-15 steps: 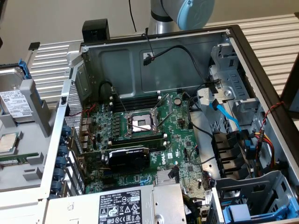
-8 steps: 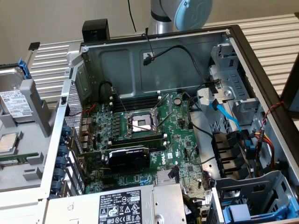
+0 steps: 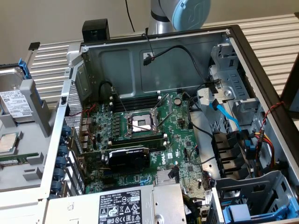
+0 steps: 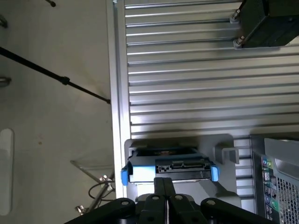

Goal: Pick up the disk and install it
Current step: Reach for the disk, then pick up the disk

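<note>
the disk rests on a holder at the exterior view's left of the computer case, a cpu chip near it.

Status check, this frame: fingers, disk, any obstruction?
Fingers shut, empty, well above the disk. Disk seated in grey holder beside the case, not lifted. Nothing visible between fingers and disk.

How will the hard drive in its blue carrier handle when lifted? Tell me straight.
The hard drive looks rigid: a metal body that should not flex, and probably heavy for its size. Its blue carrier frame looks like thin plastic, so the clips may give under a squeeze. Flat-sided, it is unlikely to roll.
</note>
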